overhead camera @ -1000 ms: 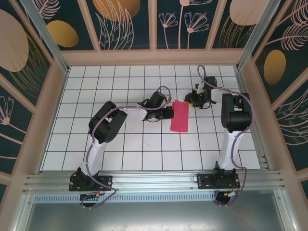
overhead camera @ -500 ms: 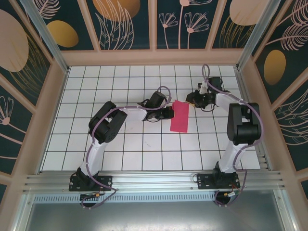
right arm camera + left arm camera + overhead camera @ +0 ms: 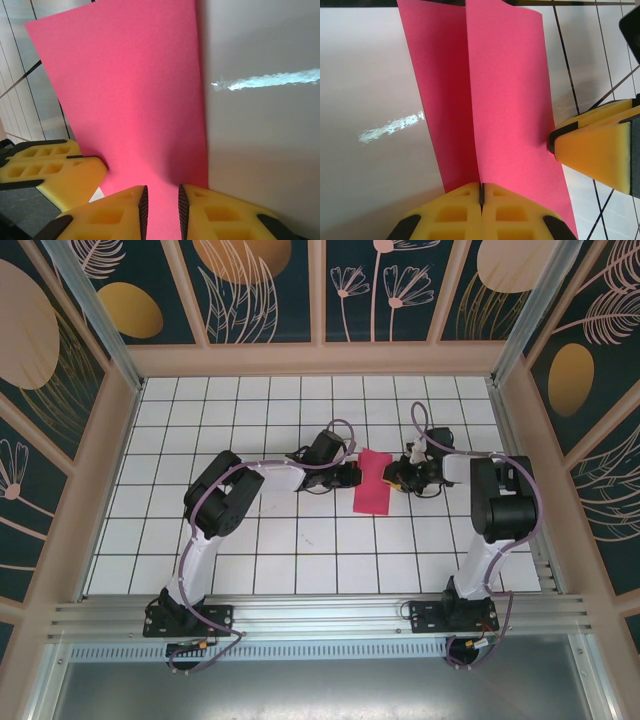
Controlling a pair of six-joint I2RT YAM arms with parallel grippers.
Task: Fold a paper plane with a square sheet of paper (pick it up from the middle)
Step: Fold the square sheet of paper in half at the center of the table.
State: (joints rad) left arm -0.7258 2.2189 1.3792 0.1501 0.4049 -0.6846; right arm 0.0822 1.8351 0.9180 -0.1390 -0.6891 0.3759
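Across my white tiled table (image 3: 300, 550), the square sheet of thin magenta-pink paper (image 3: 374, 485) sits folded into a narrow rectangle, just toward three o'clock of centre. My left gripper (image 3: 481, 200) is clamped tight on its nine o'clock edge. My right gripper (image 3: 161, 210) meets the three o'clock edge, jaws a narrow slit apart, with pink showing through. I cannot tell whether it pinches.

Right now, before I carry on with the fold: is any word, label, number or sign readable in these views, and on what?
None can be read.
The pink paper is plain, with no print on the faces in view.
The yellow fingers of the left gripper and the right gripper bear no markings.
The wall panels show leaf and flower patterns, no lettering.
The tiled table has grid lines alone.
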